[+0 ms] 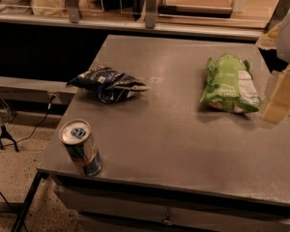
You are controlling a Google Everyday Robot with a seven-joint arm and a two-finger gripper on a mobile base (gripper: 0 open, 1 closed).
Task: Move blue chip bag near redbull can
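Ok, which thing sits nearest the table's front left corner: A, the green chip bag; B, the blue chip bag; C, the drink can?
C: the drink can stands at that corner, the blue chip bag lies farther back, and the green chip bag lies on the right side, next to the gripper at the picture's right edge.

We could read no word, brand or number: the white lettering on the blue chip bag [108, 83], at ten o'clock on the table [174, 144], was too small and crumpled to make out, and the pale print on the green chip bag [229, 83] at two o'clock was no clearer. The redbull can [80, 146] at eight o'clock showed us only red marks, and the gripper [276, 100], at three o'clock by the table's edge, bore nothing legible.
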